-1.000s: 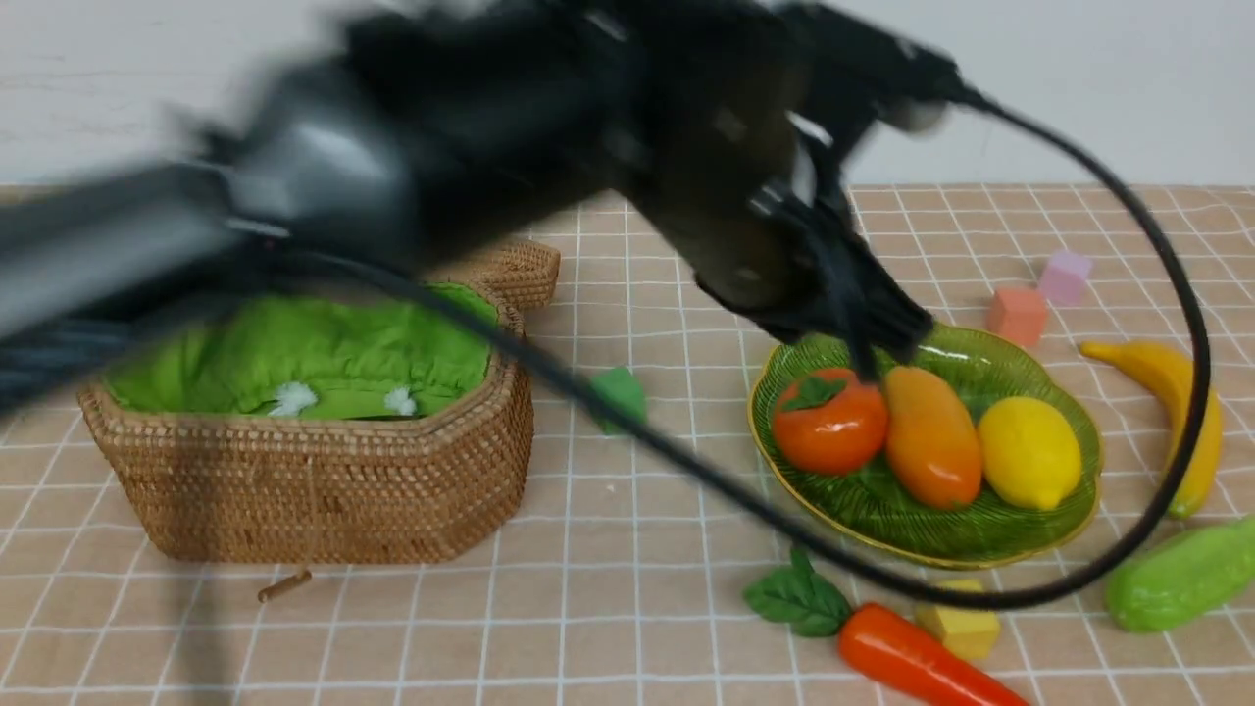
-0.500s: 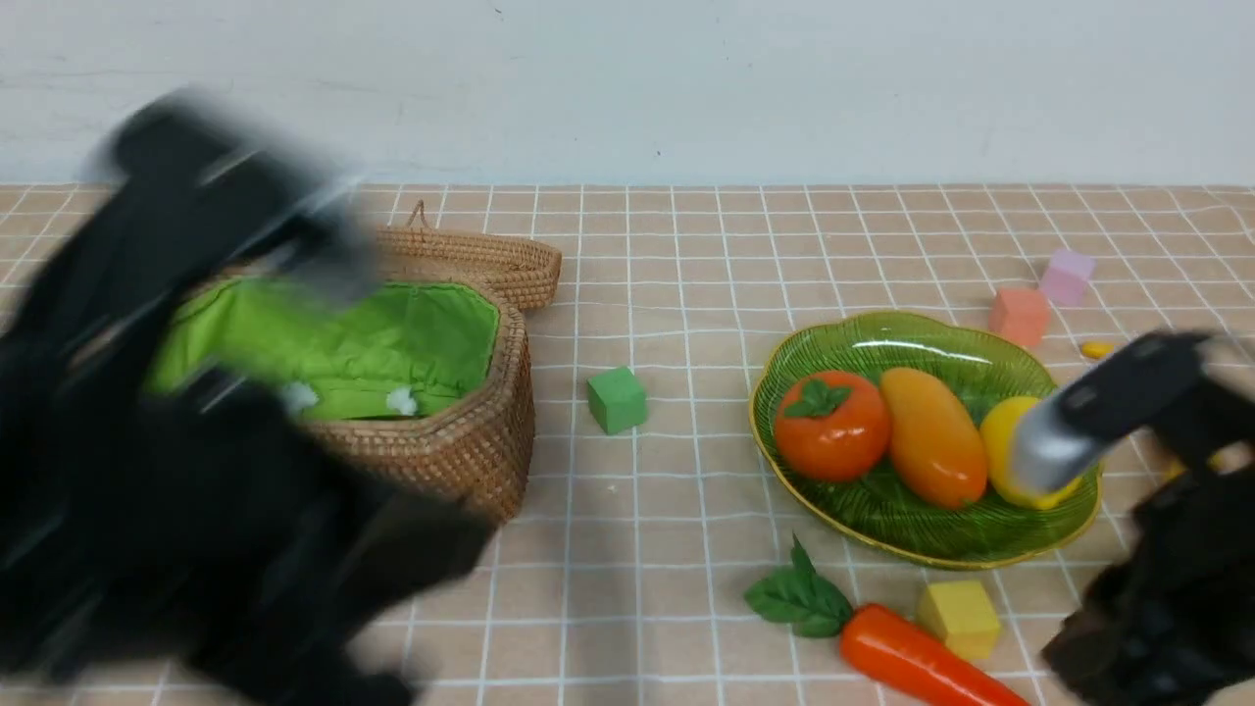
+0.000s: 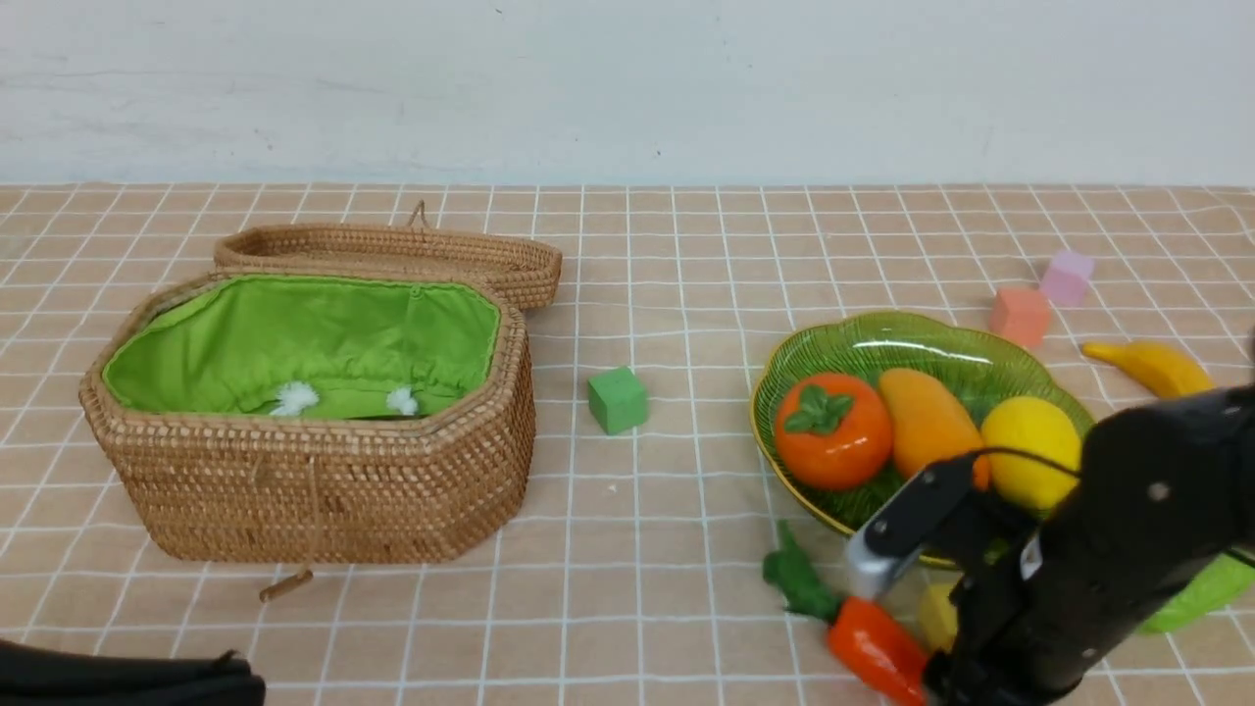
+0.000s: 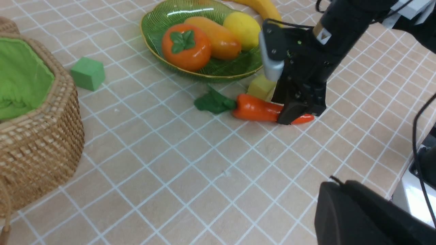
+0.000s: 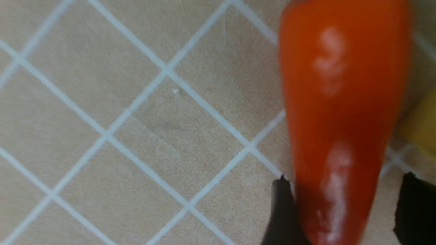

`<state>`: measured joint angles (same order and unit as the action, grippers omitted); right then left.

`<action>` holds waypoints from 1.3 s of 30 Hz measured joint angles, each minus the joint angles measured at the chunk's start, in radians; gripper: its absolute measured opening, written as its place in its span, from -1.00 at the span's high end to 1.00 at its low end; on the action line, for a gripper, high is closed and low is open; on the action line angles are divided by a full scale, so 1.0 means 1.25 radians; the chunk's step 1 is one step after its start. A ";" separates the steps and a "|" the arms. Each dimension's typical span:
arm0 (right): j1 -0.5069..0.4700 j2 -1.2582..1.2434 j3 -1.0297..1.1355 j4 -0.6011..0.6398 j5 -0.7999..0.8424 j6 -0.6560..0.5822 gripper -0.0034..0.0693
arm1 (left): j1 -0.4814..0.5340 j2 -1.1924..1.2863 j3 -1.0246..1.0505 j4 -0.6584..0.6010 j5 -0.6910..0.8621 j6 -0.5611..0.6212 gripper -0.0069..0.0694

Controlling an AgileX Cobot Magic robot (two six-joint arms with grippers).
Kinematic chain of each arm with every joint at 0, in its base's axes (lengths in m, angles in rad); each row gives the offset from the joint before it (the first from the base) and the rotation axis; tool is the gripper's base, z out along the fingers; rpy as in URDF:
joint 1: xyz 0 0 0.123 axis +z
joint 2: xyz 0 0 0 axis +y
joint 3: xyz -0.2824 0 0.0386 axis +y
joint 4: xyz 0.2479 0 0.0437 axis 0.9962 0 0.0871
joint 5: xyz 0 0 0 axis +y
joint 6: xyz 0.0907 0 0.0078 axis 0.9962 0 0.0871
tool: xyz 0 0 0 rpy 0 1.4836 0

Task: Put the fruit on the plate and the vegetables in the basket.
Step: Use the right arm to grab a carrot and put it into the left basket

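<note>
Your right gripper [image 5: 340,214] is spread, straddling the thin end of the carrot [image 3: 868,642], lower right of front view, below the plate [image 3: 833,345]. Fingers sit across its long axis; leaves point left. Right arm nearest.

Looks like a robot lab: toy fruit [image 3: 831,431] and foam cubes [image 3: 618,399] on a checked-cloth table [image 3: 686,245], bare white wall [image 3: 627,88] behind.

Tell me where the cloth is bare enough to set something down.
Bare: the stretch between the basket and the plate, holding only the green cube, and the cloth behind it. Crowded: the plate's near edge, with carrot, yellow cube and right fingers.
</note>
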<state>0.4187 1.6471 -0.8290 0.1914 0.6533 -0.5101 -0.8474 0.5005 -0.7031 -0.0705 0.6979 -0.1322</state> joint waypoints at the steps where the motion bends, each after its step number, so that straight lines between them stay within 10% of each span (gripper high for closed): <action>1: 0.000 0.013 0.000 -0.004 -0.002 -0.004 -0.19 | 0.000 0.000 0.001 0.000 0.003 0.000 0.85; 5: 0.001 0.018 -0.005 -0.004 -0.002 -0.007 0.14 | 0.000 0.000 0.002 0.008 0.017 -0.001 0.85; 14: 0.122 -0.126 -0.114 0.060 0.138 0.008 0.13 | 0.000 0.000 0.002 0.211 0.069 -0.203 0.85; 28: 0.261 0.325 -1.014 0.158 0.147 -0.144 0.13 | 0.000 0.000 0.002 0.498 0.082 -0.497 0.85; 36: 0.261 0.514 -1.239 0.132 0.227 -0.148 -0.85 | 0.000 0.000 0.002 0.498 0.073 -0.501 0.85; 39: 0.261 0.476 -1.247 0.113 0.303 -0.102 -0.92 | 0.000 0.000 0.002 0.497 0.057 -0.493 0.85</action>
<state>0.7447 2.2426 -2.3880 0.3331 1.0323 -0.6371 -0.8474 0.5005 -0.7001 0.5513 0.7690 -0.7484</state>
